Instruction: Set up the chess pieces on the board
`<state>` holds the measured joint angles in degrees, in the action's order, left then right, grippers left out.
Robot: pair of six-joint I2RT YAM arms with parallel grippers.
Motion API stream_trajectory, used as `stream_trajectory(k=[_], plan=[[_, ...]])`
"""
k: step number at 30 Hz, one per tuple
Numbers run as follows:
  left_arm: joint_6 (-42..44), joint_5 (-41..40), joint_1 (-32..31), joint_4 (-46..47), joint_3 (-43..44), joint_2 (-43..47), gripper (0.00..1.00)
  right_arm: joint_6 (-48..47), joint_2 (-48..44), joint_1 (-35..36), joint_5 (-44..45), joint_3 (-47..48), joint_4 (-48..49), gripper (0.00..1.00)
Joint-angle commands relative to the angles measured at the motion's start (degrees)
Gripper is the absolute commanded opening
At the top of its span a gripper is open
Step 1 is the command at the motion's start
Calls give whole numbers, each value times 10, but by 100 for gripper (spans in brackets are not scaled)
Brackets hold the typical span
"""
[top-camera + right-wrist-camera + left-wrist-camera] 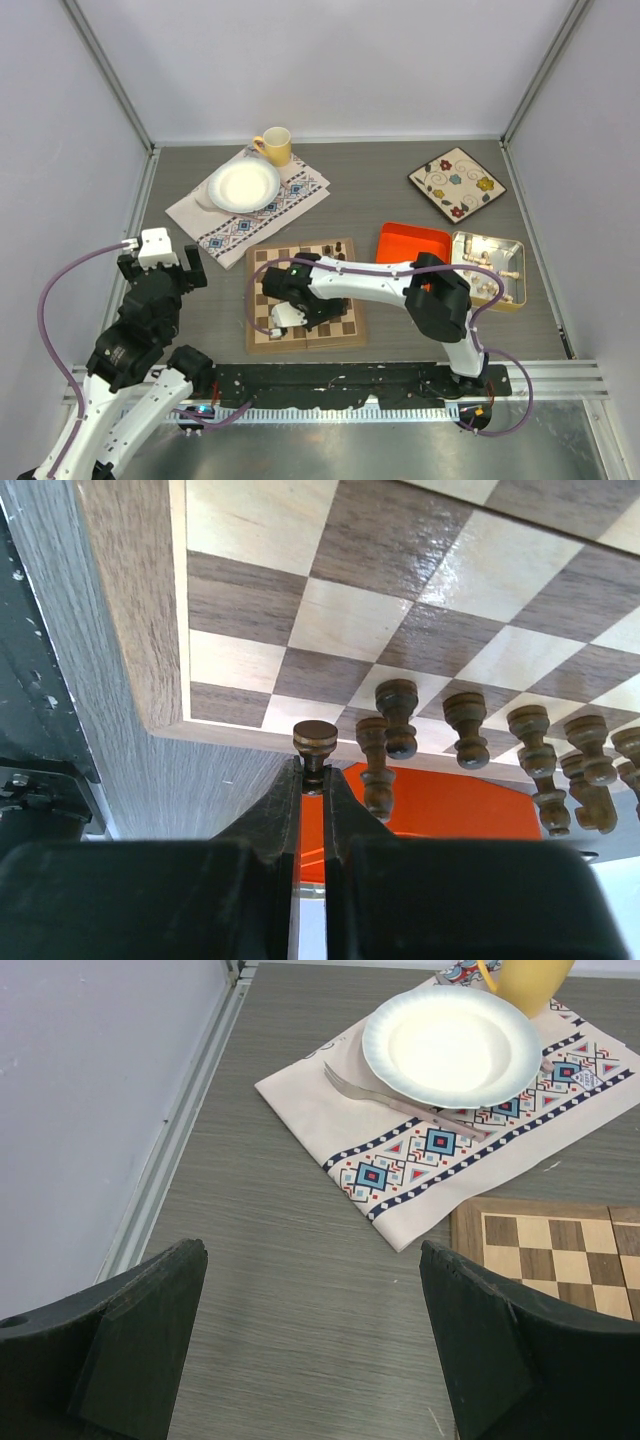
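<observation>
The board (345,320) lies centre-front. A cloth (225,225) behind-left carries a plate (243,185) and cup (275,145). A tray (410,240), then a tin (487,237), lie rightward.

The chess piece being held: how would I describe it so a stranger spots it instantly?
Find the chessboard in the middle, then the row of dark pieces along its right edge. The held piece is beside that row's end, the only one pinched between black fingers.
</observation>
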<state>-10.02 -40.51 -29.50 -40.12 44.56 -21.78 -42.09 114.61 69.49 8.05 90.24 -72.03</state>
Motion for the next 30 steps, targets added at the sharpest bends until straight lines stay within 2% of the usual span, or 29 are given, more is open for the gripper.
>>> stream_trajectory(k=[1, 22, 30], plan=[[3, -17, 3, 25, -2, 7, 92, 7, 7, 10, 9, 26, -20, 3], [2, -6, 3, 27, -3, 8, 92, 7, 40, 26, 25, 34, -22, 7], [3, -4, 3, 28, -3, 7, 92, 8, 40, 28, 25, 41, -21, 12]])
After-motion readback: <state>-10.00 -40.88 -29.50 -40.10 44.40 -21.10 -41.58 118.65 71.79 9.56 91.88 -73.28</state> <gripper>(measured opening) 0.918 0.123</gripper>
